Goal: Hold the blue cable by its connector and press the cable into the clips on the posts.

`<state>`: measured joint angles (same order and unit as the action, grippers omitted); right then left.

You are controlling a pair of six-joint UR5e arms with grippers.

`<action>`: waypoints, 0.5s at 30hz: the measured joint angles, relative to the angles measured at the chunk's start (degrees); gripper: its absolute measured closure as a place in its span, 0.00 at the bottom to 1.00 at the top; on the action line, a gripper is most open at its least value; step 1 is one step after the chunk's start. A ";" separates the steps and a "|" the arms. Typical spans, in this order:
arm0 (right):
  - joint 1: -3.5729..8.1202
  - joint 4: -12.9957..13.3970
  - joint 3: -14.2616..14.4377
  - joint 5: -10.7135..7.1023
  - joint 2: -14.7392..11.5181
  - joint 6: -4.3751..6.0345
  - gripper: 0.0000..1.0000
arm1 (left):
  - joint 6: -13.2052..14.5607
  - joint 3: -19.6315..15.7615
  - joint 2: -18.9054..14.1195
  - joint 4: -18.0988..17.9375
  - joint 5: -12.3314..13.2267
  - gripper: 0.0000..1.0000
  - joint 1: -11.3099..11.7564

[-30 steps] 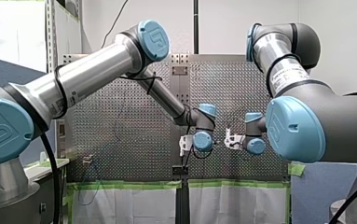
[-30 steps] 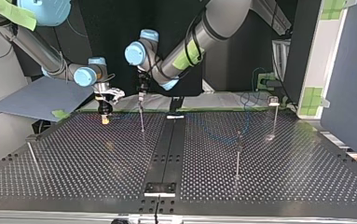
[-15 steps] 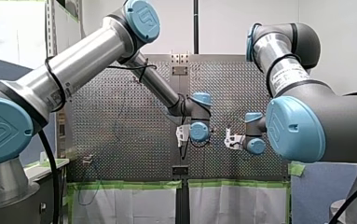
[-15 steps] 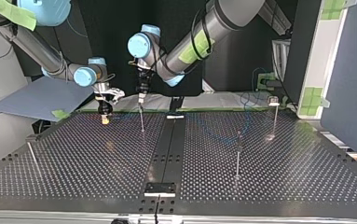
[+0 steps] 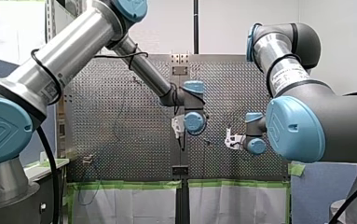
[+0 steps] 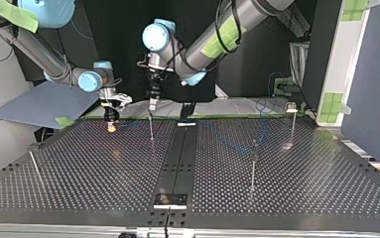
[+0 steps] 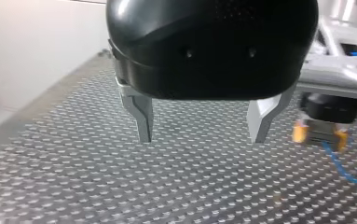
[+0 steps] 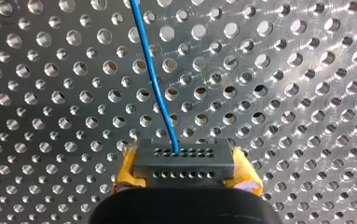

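Across the top view a perforated metal surface point(image 6: 296, 193) spreads wide, with a dark centre strip point(image 6: 177, 158) running from six toward twelve o'clock. Four thin posts stand on it: a near-centre post point(image 6: 151, 128) at nine o'clock, a front post point(image 6: 252, 168) at four o'clock, a far post point(image 6: 291, 126) at three o'clock and an edge post point(image 6: 33, 167) at eight o'clock. Green tape point(image 5: 129, 184) lines the surface's edge in the front view, with white sheeting point(image 5: 134, 205) at six o'clock below it and a white wall point(image 5: 223, 23) at twelve o'clock. A grey-blue board point(image 6: 43, 101) leans at ten o'clock in the top view.

My left claw point(image 7: 200, 139) is spread, its metal fingers point(image 7: 143, 116) bare with nothing between them. It hangs off to one side of the near-centre post.

My right claw point(image 8: 184, 173) pinches the dark connector point(image 8: 184, 158) between yellow pads point(image 8: 125, 170), low over the surface beside that post. The blue cable point(image 8: 153, 79) leaves the connector's face and runs ahead across the holes. Its farther run looks faint in the top view.
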<state>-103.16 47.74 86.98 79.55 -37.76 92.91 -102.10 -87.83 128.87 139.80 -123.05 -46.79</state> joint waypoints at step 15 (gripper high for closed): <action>0.04 0.00 0.00 0.00 0.06 0.00 1.00 | -3.33 -8.27 -8.25 -8.23 -2.75 0.00 -0.27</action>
<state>-103.12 47.74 86.98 79.55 -37.70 92.92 -105.43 -96.10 120.61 131.57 -125.80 -47.05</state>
